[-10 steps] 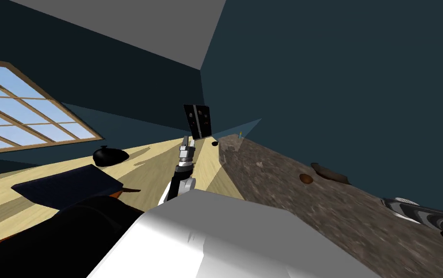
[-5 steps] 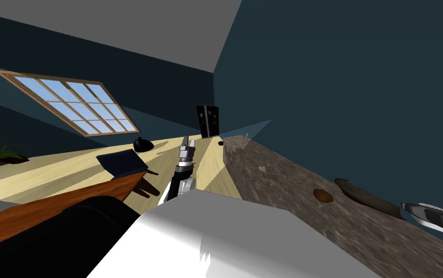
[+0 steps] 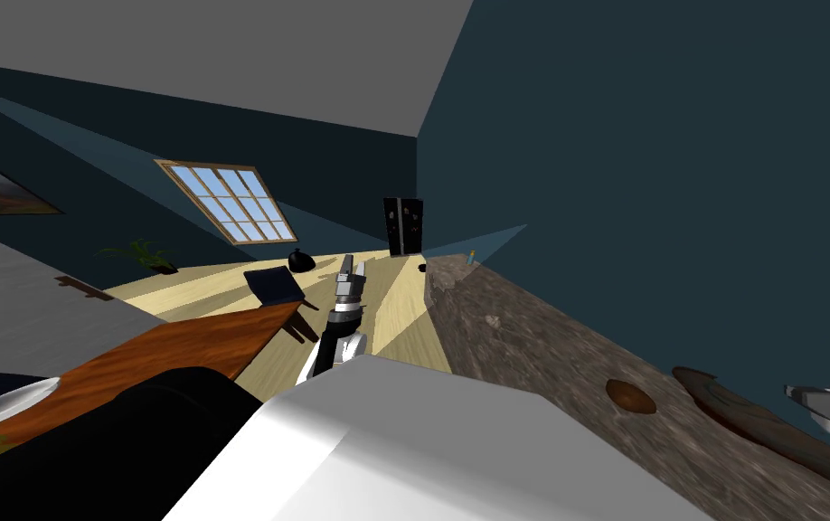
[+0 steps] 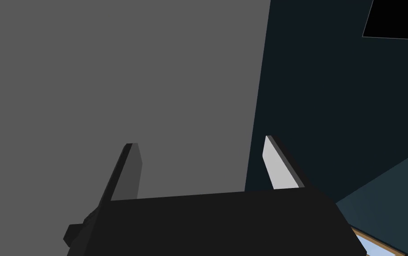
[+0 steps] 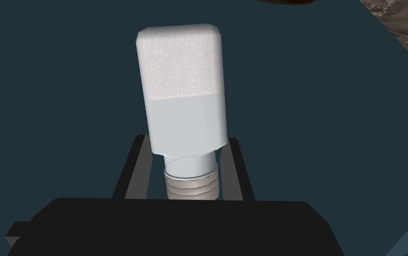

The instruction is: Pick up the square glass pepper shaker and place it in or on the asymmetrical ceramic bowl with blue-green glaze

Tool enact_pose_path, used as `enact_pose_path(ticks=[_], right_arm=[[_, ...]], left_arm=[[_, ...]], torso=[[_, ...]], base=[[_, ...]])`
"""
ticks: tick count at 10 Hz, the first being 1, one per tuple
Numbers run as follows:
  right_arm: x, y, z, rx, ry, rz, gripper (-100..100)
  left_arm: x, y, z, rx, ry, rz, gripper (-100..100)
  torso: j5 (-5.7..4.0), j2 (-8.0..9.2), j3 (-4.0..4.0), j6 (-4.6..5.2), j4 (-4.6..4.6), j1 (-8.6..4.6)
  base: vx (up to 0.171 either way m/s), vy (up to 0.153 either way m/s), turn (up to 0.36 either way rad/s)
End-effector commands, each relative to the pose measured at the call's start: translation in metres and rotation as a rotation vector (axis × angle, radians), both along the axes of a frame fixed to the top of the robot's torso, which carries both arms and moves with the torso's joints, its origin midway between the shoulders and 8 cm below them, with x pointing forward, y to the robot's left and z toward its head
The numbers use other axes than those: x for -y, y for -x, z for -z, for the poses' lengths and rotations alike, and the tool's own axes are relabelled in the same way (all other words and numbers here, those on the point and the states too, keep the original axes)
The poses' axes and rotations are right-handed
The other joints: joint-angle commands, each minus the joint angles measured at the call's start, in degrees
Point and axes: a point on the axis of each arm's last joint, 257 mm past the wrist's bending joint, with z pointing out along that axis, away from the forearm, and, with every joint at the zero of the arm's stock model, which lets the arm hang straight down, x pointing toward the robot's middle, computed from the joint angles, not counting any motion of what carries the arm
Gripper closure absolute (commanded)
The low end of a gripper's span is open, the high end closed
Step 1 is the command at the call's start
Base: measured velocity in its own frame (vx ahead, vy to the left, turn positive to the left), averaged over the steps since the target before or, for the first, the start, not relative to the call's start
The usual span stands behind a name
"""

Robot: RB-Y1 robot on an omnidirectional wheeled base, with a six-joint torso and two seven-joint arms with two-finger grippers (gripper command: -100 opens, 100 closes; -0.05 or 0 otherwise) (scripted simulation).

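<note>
My right tool (image 5: pixel 187 139) clamps the pale square shaker (image 5: pixel 183 89) by its clear neck, above the ribbed cap. Looks like glass: light, stiff, slick, breakable, and it may pivot in this grip. It hangs near the speckled brown stone bench (image 3: pixel 531 362). My left tool (image 4: pixel 198 141) is spread wide, empty. The bowl is probably the brown, teal-edged long dish (image 3: pixel 730 407) on the bench, hard to make out.
</note>
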Motion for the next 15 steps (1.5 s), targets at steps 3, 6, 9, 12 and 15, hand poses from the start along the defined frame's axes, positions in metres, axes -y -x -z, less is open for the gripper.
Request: enact_pose_path(ticks=[3,6,9,12,15], right_arm=[[0.0,0.0,0.0,0.0,0.0,0.0,-100],[0.0,0.0,0.0,0.0,0.0,0.0,0],[0.009,-0.003,-0.035,0.013,0.012,-0.002,-100],[0.014,-0.006,-0.061,0.021,0.02,-0.004,-100],[0.017,-0.009,-0.087,0.029,0.028,-0.006,-100]], left_arm=[[0.0,0.0,0.0,0.0,0.0,0.0,0],[0.0,0.0,0.0,0.0,0.0,0.0,0],[0.0,0.0,0.0,0.0,0.0,0.0,0],[0.0,0.0,0.0,0.0,0.0,0.0,0],[0.0,0.0,0.0,0.0,0.0,0.0,0]], torso=[[0.09,-0.05,-0.03,0.01,-0.01,0.29],[0.1,-0.06,-0.04,0.0,-0.02,0.35],[0.15,0.0,0.0,0.0,0.0,0.51],[0.15,0.04,0.02,0.01,0.01,0.52],[0.15,0.01,0.01,0.01,0.0,0.53]], base=[[-0.001,-0.007,0.0],[0.0,0.0,0.0],[-0.02,0.035,0.004],[-0.024,0.036,0.003],[-0.016,0.038,0.002]])
